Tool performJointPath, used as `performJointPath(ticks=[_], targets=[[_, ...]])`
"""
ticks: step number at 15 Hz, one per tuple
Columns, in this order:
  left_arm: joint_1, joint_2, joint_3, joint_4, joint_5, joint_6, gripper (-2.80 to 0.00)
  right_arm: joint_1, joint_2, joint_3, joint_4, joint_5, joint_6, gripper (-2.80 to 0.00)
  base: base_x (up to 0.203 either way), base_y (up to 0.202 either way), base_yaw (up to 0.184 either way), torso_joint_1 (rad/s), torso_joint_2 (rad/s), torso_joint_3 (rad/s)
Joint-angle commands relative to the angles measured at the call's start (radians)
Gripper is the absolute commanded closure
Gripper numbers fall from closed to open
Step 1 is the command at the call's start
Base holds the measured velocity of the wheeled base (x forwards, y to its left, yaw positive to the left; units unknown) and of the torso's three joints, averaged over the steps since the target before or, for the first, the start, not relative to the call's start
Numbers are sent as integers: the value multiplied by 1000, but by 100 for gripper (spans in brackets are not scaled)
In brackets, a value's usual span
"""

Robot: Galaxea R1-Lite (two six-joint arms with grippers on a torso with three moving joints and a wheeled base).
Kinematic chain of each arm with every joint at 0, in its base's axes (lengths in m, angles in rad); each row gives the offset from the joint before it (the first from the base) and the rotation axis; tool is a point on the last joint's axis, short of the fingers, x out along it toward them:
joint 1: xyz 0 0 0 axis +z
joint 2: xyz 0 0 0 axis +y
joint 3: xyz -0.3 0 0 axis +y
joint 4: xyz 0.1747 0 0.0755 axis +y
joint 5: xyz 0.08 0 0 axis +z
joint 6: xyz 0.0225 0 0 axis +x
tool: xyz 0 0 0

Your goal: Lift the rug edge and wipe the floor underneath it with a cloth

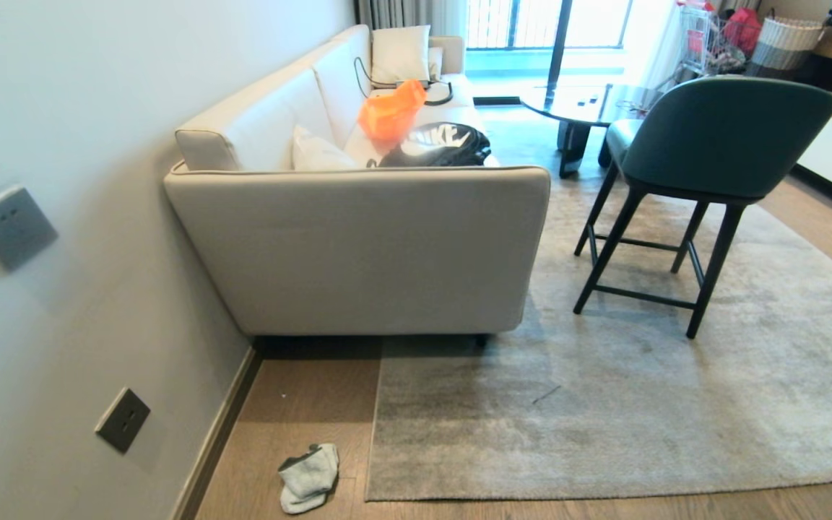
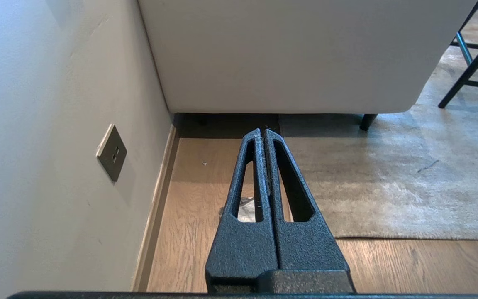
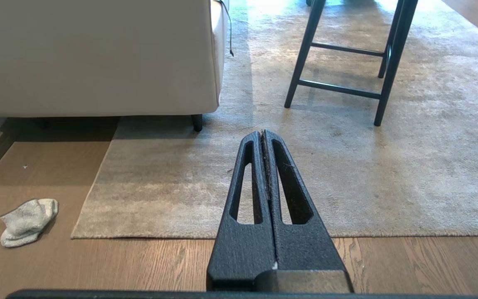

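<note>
In the left wrist view the left gripper point(image 2: 262, 132) is pressing its two black textured fingers point(image 2: 247, 178) flat together with nothing between them, hovering above the warm brown wood-plank floor point(image 2: 189, 216). The right gripper point(image 3: 262, 133) is doing likewise in its own view, its slotted fingers point(image 3: 245, 182) meeting along their whole length and gripping nothing, pointing out over the pale grey-beige short-pile rug. Neither arm is showing in the head view.

The small crumpled grey and off-white cloth point(image 1: 308, 477) is lying on the floor at the lower left of the head frame, between the dark baseboard point(image 1: 221, 433) and the rug edge point(image 1: 373, 433), near the rug's square corner but not touching it. The rug is lying flat, running toward the right of the frame under the cream sofa point(image 1: 358, 245) and the dark green chair with black legs point(image 1: 705, 144).
</note>
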Motion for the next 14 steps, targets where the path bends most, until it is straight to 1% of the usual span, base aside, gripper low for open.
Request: performJointPath(ticks=[1, 6, 7, 10, 14], targets=[[0, 0, 0, 0, 0, -1, 0, 0, 1, 0, 0, 0, -1, 0, 0, 0, 0, 0, 0, 0], [0, 0, -1, 0, 0, -1, 0, 0, 1, 0, -2, 0, -1, 0, 0, 0, 0, 0, 0, 0], [0, 0, 0, 0, 0, -1, 0, 0, 1, 0, -2, 0, -1, 0, 0, 0, 0, -9, -100, -156], [0, 0, 0, 0, 0, -1, 0, 0, 1, 0, -2, 0, -1, 0, 0, 0, 0, -17, -320, -341], [0, 0, -1, 0, 0, -1, 0, 0, 1, 0, -2, 0, -1, 0, 0, 0, 0, 15, -428, -403]])
